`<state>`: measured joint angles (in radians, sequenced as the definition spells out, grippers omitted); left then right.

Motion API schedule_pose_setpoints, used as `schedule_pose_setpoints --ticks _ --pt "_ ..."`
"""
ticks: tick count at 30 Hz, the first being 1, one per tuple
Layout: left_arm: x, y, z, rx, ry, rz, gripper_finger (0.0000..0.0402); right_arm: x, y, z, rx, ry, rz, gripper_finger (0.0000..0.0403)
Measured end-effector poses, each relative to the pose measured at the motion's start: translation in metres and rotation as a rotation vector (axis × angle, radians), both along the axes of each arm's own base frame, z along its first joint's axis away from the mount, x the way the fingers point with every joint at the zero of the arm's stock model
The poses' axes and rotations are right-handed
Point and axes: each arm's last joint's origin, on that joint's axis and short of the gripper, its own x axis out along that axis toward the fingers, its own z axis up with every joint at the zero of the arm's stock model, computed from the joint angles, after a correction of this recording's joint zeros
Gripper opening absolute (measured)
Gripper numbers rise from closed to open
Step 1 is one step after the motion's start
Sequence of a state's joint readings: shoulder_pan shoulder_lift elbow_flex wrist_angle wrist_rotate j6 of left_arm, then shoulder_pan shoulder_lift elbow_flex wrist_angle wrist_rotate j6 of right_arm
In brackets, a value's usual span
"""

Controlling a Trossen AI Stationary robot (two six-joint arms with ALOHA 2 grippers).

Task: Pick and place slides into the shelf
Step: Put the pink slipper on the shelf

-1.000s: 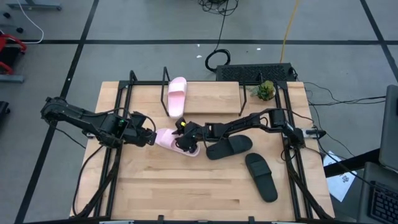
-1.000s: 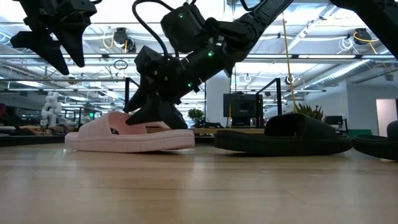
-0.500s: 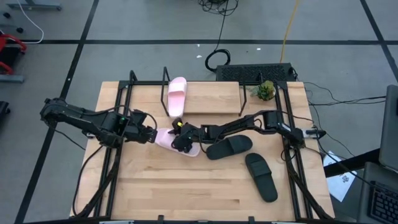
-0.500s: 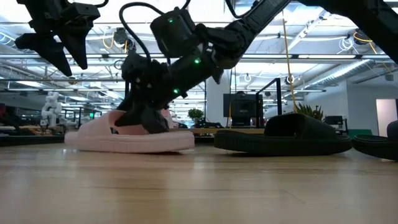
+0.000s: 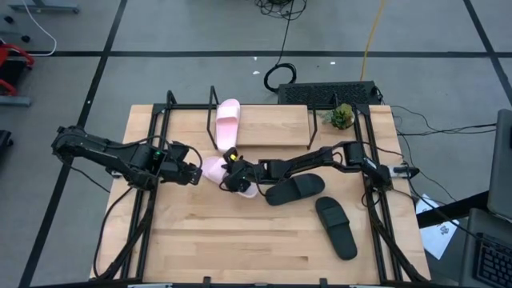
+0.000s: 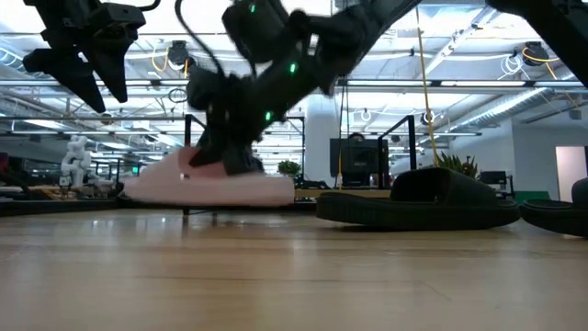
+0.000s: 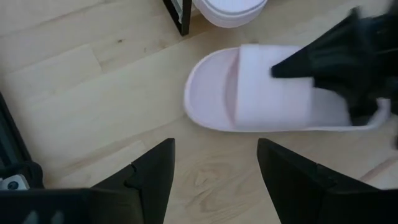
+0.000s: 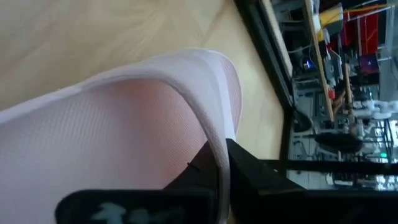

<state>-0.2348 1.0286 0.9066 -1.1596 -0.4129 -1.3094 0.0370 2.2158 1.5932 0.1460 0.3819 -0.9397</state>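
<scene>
A pale pink slide (image 5: 213,169) (image 6: 211,188) hangs just above the table's middle, with my right gripper (image 5: 234,172) shut on its strap. My left gripper (image 5: 194,174) (image 7: 214,180) stands open just left of that slide's toe, touching nothing. A second pink slide (image 5: 227,122) lies on the left end of the shelf (image 5: 272,126). Two black slides (image 5: 294,190) (image 5: 336,226) rest sole-down on the table at the right. My right gripper pinches the pink slide's wide strap (image 8: 205,124) at its edge between the two fingers (image 8: 249,174), coming slantwise from the table's right and above. The slide (image 6: 211,188) hangs nearly level, its sole clear of the tabletop.
The shelf's thin black rods (image 5: 214,100) rise at the far side, and a small green plant (image 5: 342,117) sits at its right end. Black frame bars (image 5: 148,200) (image 5: 384,208) run along both table sides. Bare wood (image 5: 240,240) lies toward the near edge.
My right gripper has dropped onto the pink slide's strap, shut on it and risen. The slide, which lay flat on the table, now hangs clear of it and has shifted a little toward the far edge.
</scene>
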Motion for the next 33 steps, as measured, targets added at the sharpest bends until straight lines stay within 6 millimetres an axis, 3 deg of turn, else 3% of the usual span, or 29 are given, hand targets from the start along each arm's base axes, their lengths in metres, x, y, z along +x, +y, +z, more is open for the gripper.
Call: schedule_pose_setpoints --ticks 10,15,20,25,33 --pt "-0.002 0.001 -0.001 0.013 0.024 0.001 0.0227 -0.040 0.046 0.098 0.162 -0.109 -0.035 0.0002" --pt "-0.002 0.001 -0.001 0.011 0.023 0.006 0.0227 -0.070 0.066 0.146 -0.010 -0.205 -0.196 0.0001" --pt "-0.002 0.001 -0.001 0.011 0.022 0.007 0.0227 -0.080 0.053 0.172 -0.241 -0.278 -0.470 0.0001" --pt "-0.002 0.001 -0.001 0.015 0.026 -0.001 0.0227 -0.070 0.025 0.176 -0.480 -0.202 -0.722 0.0001" --pt "-0.002 0.001 -0.001 0.020 0.032 -0.016 0.0227 -0.032 -0.013 0.191 -0.455 -0.252 -0.855 0.0001"
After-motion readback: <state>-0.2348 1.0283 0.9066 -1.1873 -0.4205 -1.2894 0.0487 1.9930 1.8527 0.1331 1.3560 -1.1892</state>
